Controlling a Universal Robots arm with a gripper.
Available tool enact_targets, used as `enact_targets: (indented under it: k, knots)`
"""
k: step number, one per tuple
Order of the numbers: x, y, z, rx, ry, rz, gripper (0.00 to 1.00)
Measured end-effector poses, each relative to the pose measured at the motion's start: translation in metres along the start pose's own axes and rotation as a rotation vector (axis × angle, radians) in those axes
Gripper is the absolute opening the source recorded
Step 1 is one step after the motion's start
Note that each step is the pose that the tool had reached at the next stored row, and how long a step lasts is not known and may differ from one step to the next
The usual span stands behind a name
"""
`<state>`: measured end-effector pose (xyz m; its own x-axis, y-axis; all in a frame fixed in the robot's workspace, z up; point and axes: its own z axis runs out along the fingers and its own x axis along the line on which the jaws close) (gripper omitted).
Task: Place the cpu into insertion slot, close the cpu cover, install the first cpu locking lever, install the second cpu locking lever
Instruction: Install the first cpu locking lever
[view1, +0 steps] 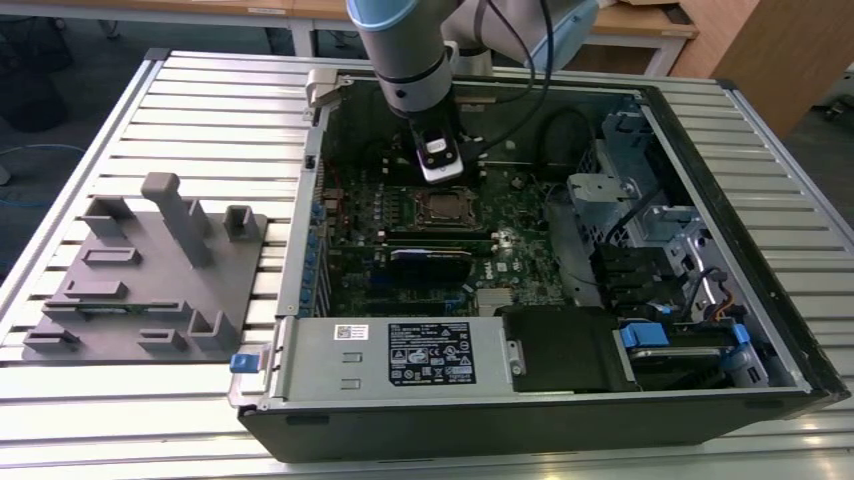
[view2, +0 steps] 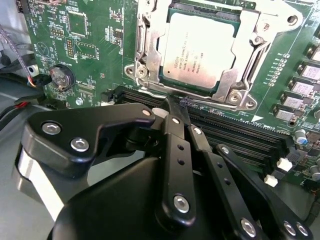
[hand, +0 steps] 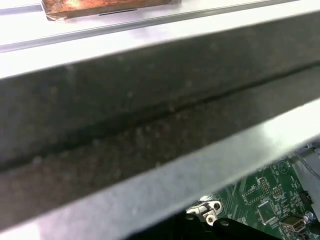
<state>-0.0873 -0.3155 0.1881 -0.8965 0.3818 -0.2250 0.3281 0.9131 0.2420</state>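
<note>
One cpu (view2: 199, 50) is sitting in the insertion slot (view2: 150, 45), one cpu cover (view2: 252, 42) lying over it. One claw (view2: 172, 107) is hovering just beside it, fingers pinched together and gripping nothing, at upper centre of the exterior view.

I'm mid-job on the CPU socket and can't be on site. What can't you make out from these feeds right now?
- Locking levers: in the second wrist view the cpu sits under the cpu cover, but whether either lever is latched cannot be told.
- Part of the memory slots is hidden behind the gripper.
- In the exterior view the insertion slot is too small for any detail.
- In the first wrist view a blurred case wall blocks the socket.
</note>
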Motion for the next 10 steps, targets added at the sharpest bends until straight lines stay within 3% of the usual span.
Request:
enact_targets:
  k: [10]
  knots:
    - [0.0004, -0.0004, 0.0016, 0.0003, -0.0002, 0.0, 0.1]
